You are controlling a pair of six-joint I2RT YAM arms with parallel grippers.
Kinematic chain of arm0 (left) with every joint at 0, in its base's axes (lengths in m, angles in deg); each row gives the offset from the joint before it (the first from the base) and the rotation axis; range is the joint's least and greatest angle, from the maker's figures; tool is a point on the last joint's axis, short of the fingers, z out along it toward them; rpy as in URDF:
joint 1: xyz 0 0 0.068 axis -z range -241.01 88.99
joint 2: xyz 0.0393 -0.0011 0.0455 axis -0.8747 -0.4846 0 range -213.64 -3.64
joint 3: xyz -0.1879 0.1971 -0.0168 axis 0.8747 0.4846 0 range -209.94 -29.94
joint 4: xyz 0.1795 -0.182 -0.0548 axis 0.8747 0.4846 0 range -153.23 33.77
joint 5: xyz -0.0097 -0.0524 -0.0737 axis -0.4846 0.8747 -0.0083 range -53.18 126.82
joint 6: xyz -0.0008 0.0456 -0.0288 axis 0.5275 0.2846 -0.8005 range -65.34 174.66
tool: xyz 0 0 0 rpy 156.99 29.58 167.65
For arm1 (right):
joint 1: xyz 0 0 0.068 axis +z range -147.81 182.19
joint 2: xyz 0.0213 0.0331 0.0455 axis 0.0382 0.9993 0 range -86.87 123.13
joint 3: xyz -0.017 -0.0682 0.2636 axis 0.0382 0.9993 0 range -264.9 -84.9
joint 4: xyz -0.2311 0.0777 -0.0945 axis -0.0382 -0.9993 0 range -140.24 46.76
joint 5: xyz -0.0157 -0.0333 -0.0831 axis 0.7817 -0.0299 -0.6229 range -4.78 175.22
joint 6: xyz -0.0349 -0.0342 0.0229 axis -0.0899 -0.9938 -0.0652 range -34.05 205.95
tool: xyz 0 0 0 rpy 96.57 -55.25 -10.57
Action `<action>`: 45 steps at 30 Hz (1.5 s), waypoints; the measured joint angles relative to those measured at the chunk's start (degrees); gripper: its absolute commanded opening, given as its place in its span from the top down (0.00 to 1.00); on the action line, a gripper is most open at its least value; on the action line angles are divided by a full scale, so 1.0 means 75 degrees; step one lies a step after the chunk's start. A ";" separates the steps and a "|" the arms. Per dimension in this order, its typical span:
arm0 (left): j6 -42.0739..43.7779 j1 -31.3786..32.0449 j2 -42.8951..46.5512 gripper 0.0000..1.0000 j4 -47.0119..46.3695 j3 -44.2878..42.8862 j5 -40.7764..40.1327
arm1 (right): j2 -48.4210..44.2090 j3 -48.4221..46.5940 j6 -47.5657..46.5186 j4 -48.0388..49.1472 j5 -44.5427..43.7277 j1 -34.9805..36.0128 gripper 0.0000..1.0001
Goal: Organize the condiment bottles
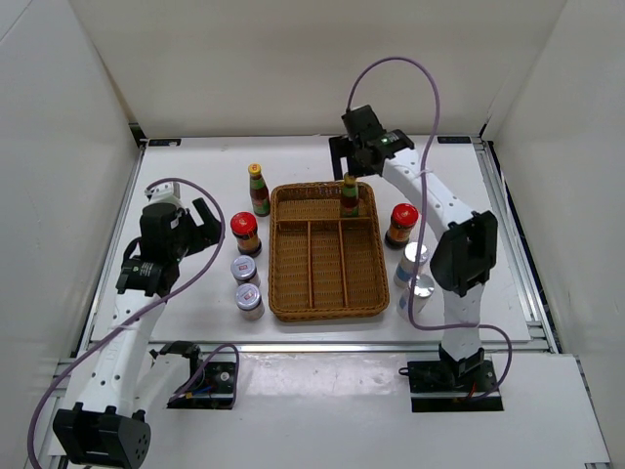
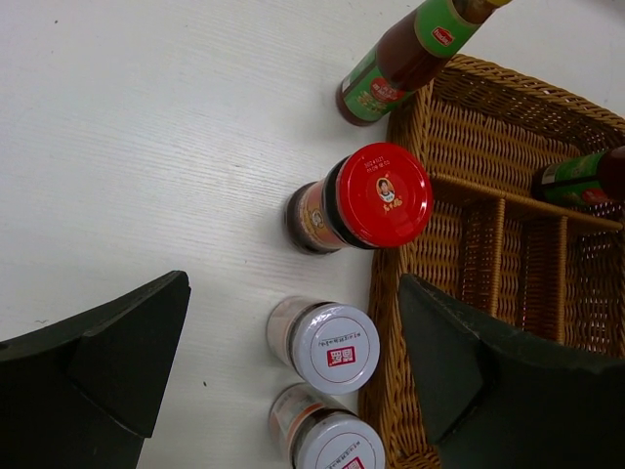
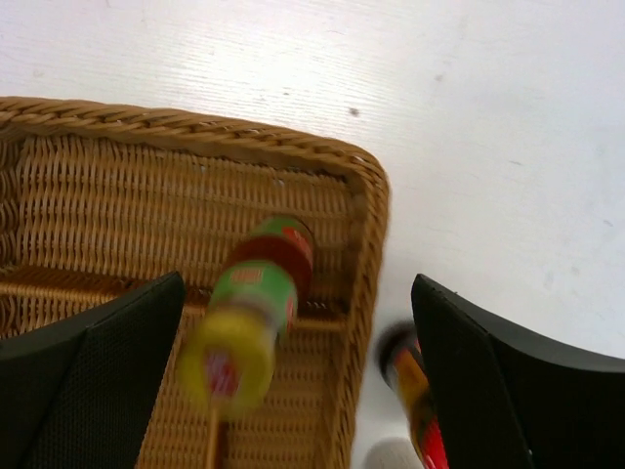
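Plainly, left hand (image 2: 293,283) and right hand (image 3: 298,281) both wide, empty; red-lidded jar (image 2: 381,195) with portrait logo, lettering illegible.

White table (image 1: 195,166) with tray (image 1: 327,314), condiment bottles (image 1: 259,195)

a brown wicker tray (image 1: 276,256) sat mid-table. one sauce bottle (image 1: 349,196) stood upright in its wide far compartment, toward 1 o'clock. the right gripper (image 1: 355,159) hung just past that bottle's cap at 12 o'clock, fingers apart. a second sauce bottle (image 1: 259,191) stood on the table at the tray's 10 o'clock, and a left red-lidded jar (image 1: 245,233) at 9 o'clock. two silver-lidded jars (image 1: 247,284) were close together at 8 o'clock. a right red-lidded jar (image 1: 401,225) stood at 3 o'clock and two silver cylinders (image 1: 415,277) at 4 o'clock. the left gripper (image 1: 207,221), fingers spread, hovered at 9 o'clock of the left red-lidded jar.
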 measured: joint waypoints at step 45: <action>0.1131 0.1749 -0.6988 0.12 -0.1728 -0.4724 -0.1626 | -0.9678 0.6764 0.1309 -0.2649 -0.1597 -0.0140 0.00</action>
